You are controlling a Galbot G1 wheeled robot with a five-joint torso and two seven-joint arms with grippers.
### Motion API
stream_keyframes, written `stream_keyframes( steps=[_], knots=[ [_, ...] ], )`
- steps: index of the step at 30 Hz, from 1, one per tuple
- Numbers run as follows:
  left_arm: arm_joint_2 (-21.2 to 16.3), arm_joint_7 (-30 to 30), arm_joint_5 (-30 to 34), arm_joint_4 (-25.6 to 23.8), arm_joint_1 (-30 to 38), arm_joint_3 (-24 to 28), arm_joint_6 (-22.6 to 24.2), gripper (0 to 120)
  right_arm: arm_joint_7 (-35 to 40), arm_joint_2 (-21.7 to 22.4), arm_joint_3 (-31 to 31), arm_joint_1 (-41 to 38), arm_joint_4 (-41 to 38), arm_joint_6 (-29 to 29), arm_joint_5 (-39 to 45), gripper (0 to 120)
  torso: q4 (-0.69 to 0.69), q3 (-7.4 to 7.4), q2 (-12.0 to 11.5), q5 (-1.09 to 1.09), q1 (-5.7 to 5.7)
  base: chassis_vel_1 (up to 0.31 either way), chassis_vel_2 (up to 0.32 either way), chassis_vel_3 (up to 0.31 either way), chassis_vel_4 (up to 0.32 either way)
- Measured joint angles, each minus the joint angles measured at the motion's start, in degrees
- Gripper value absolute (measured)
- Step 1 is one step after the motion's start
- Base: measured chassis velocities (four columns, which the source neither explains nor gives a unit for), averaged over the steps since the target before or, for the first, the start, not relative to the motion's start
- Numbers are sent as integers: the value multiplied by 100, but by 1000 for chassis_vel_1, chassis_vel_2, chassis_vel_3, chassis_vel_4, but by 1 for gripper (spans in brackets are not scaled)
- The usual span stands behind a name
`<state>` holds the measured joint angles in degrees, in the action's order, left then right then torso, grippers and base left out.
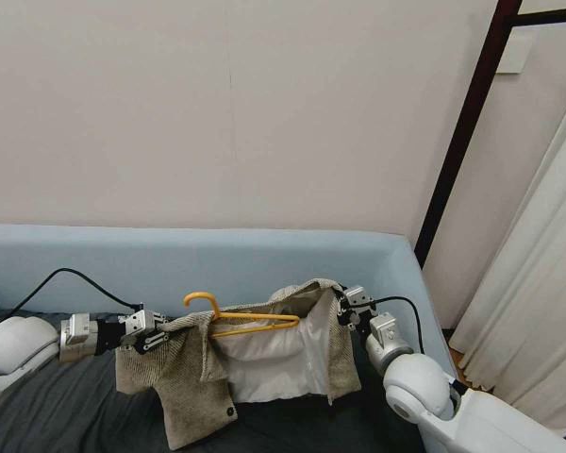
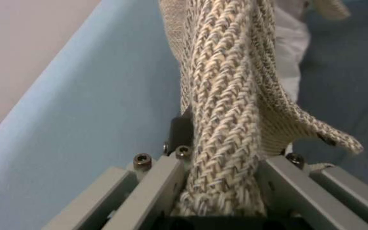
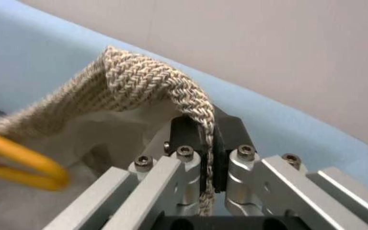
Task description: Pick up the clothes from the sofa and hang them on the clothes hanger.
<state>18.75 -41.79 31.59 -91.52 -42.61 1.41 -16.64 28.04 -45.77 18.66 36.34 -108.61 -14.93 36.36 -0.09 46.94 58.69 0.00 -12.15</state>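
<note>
A beige woven jacket (image 1: 184,373) with a white lining (image 1: 274,363) is held up above the dark sofa seat (image 1: 57,415), stretched between both grippers. A yellow hanger (image 1: 241,324) lies inside its collar, hook pointing up at the left. My left gripper (image 1: 151,330) is shut on the jacket's left shoulder; the thick weave (image 2: 225,120) is bunched between its fingers (image 2: 180,132). My right gripper (image 1: 347,304) is shut on the jacket's right edge (image 3: 197,110), with the fabric fold pinched between its pads (image 3: 216,148). The hanger (image 3: 17,160) shows close by in the right wrist view.
The light blue sofa back (image 1: 217,260) runs behind the jacket, with a plain wall (image 1: 217,104) above it. A dark vertical pole (image 1: 462,132) stands at the right, beside a white curtain (image 1: 538,302). A black cable (image 1: 75,278) loops over the left arm.
</note>
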Motion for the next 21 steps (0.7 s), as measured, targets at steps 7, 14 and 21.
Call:
stream_keyframes(
  steps=[7, 14, 21],
  knots=[
    [259, 725, -48, 38, 708, 751, 479, 2, -69, 310, -62, 16, -685, 21, 38, 0, 0, 0, 1, 1, 0, 0, 0, 0, 0],
    [723, 1053, 207, 211, 1964, 2213, 746, 2, -60, 619, -327, 48, -1108, -112, 371, 0, 2, 0, 1, 1, 0, 0, 0, 0, 0],
    [1762, 1505, 332, 799, 3593, 3656, 1126, 2, -87, 974, -1003, 840, -1693, -139, 255, 0, 9, 0, 1, 3, 0, 0, 0, 0, 0]
  ],
)
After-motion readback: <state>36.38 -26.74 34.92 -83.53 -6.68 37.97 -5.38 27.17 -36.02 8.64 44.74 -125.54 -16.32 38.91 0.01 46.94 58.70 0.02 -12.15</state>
